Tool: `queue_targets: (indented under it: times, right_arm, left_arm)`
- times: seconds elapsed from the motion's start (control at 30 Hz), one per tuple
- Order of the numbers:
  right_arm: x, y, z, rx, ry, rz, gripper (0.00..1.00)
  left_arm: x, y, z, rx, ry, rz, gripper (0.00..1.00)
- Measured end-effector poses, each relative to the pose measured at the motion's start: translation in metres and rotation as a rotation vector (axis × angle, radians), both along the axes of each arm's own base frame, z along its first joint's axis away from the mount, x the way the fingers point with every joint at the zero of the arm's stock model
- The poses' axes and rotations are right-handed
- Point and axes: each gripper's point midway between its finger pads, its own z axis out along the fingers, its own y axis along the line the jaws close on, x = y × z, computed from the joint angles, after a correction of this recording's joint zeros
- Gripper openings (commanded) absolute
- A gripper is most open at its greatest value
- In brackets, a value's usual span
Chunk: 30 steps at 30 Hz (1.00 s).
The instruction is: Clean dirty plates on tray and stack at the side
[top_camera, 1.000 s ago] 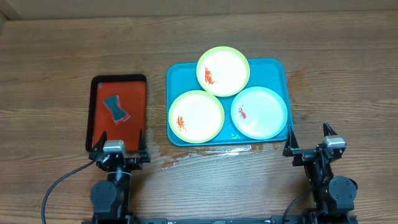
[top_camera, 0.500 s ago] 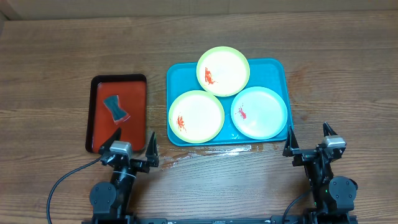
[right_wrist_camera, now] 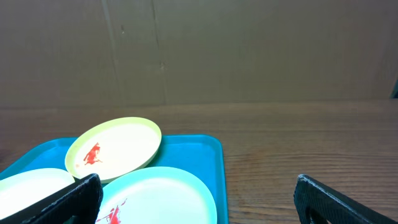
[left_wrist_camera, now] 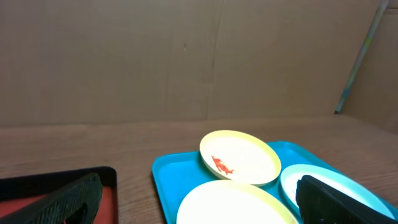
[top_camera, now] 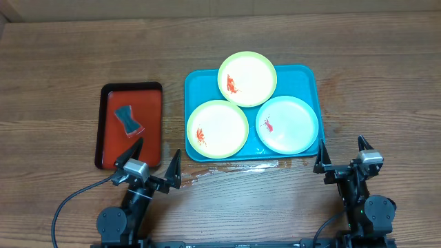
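The turquoise tray (top_camera: 309,83) holds three plates. A yellow-green plate (top_camera: 247,78) with a red smear leans at the back over the other two. A second yellow-green plate (top_camera: 218,129) with a red smear lies front left. The pale blue-white plate (top_camera: 287,124) with a small red smear lies front right. My left gripper (top_camera: 153,165) is open and empty, near the tray's front left corner. My right gripper (top_camera: 342,154) is open and empty, just off the tray's front right corner. The left wrist view shows the tray (left_wrist_camera: 171,186) and plates; so does the right wrist view (right_wrist_camera: 202,155).
A red tray with a black rim (top_camera: 153,110) lies left of the turquoise tray and holds a dark sponge (top_camera: 128,120). A wet sheen (top_camera: 227,169) lies on the wood in front of the turquoise tray. A brown wall stands behind the table.
My left gripper has turned to the right, from facing the red tray toward the turquoise tray. The right arm and the plates have not moved.
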Motion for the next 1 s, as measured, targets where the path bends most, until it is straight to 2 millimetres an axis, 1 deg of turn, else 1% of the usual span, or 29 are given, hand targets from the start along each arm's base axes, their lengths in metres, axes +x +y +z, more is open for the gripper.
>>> queue_targets:
  times: [0.03,0.07,0.2,0.27,0.43,0.6,0.8,1.0]
  right_arm:
    - [0.000,0.000,0.000,0.000,0.000,0.000,1.00]
    - [0.000,0.000,0.000,0.000,0.000,0.000,1.00]
    - [0.000,0.000,0.000,0.000,0.000,0.000,1.00]
    - [0.000,0.000,0.000,0.000,0.000,0.000,1.00]
    - [0.000,0.000,0.000,0.000,0.000,0.000,1.00]
    - [0.000,0.000,0.000,0.000,0.000,0.000,1.00]
    - [0.000,0.000,0.000,0.000,0.000,0.000,1.00]
    - [0.000,0.000,0.000,0.000,0.000,0.000,1.00]
  left_arm:
    - [0.000,0.001,0.003,0.007,-0.007,0.006,1.00]
    - [-0.001,0.004,0.010,0.020,-0.026,0.025,1.00]
    - [-0.003,0.015,0.026,0.049,-0.019,0.098,1.00]
    - [-0.002,0.021,0.026,0.053,-0.003,0.135,1.00]
    - [0.006,0.035,0.003,0.060,0.106,0.215,1.00]
    - [0.010,0.050,-0.010,0.067,0.164,0.299,1.00]
    - [0.008,0.057,-0.028,0.079,0.242,0.334,1.00]
    - [0.007,0.059,-0.035,0.083,0.267,0.344,1.00]
